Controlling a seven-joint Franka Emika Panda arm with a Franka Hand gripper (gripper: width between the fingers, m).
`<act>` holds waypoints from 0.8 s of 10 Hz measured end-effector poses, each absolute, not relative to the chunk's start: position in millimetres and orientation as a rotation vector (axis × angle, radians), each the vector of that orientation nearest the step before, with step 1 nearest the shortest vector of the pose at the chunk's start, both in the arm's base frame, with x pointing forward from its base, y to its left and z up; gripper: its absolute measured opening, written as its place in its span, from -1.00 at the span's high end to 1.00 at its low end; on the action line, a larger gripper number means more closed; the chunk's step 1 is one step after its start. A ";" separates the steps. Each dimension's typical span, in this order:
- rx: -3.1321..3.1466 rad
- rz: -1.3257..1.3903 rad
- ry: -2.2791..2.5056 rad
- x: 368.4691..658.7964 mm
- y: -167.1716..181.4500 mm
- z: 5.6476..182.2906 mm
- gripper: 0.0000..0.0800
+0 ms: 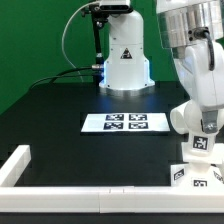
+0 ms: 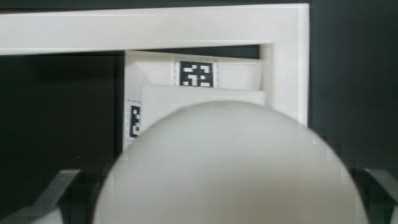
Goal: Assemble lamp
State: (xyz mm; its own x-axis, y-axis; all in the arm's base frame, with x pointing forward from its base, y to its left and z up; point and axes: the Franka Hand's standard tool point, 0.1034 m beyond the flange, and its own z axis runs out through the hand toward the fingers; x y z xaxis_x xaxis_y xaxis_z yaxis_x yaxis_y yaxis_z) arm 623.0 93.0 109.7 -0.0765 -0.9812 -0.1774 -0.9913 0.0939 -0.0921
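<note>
The bulb (image 2: 222,165) sits clamped between the gripper (image 2: 222,200) jaws, resting in the top of the tagged base block (image 2: 196,90) by the rail (image 2: 160,35).

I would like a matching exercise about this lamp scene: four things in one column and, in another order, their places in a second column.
Things:
1. marker board
2. bulb
3. border rail
4. base block

Places:
A. between the fingers of the pincer
B. flat on the middle of the table
C. along the table's edge
D. beyond the bulb in the wrist view, showing square tags

Pairs: 1-B, 2-A, 3-C, 4-D
</note>
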 end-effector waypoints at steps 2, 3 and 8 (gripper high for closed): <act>-1.982 0.079 2.181 623.1 93.2 109.6 -0.61; -1.982 0.079 2.182 622.8 93.2 108.8 -0.61; -2.038 0.043 2.047 633.3 99.7 158.4 -0.75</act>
State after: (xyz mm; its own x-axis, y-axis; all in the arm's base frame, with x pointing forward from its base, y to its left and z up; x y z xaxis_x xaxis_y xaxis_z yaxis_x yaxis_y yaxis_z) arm 633.3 99.7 158.4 0.0113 -0.9803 -0.1974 -0.9877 0.0199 -0.1553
